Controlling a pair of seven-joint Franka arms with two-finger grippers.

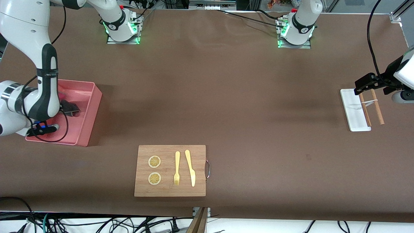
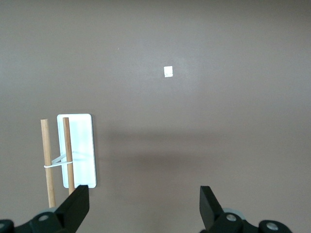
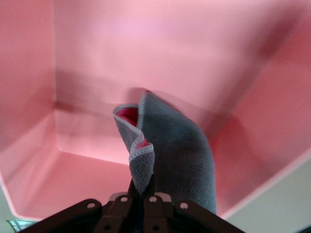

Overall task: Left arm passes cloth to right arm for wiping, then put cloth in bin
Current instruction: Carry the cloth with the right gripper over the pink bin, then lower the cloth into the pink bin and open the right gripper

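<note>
The cloth [image 3: 180, 145] hangs inside the pink bin [image 3: 97, 48], dark grey outside with crimson showing in its fold. My right gripper [image 3: 141, 191] is shut on the cloth's lower corner. In the front view the right arm reaches down into the bin [image 1: 93, 106] at its own end of the table, and its forearm hides most of the hand. My left gripper [image 2: 144, 194] is open and empty above bare table. It waits over the left arm's end of the table [image 1: 367, 84], beside a white tray.
A flat white tray [image 1: 351, 110] with two wooden sticks [image 1: 376, 106] lies under the left hand. A wooden board [image 1: 169, 170] with two lemon slices, a yellow fork and a yellow knife sits near the front camera's edge. Brown table stretches between the arms.
</note>
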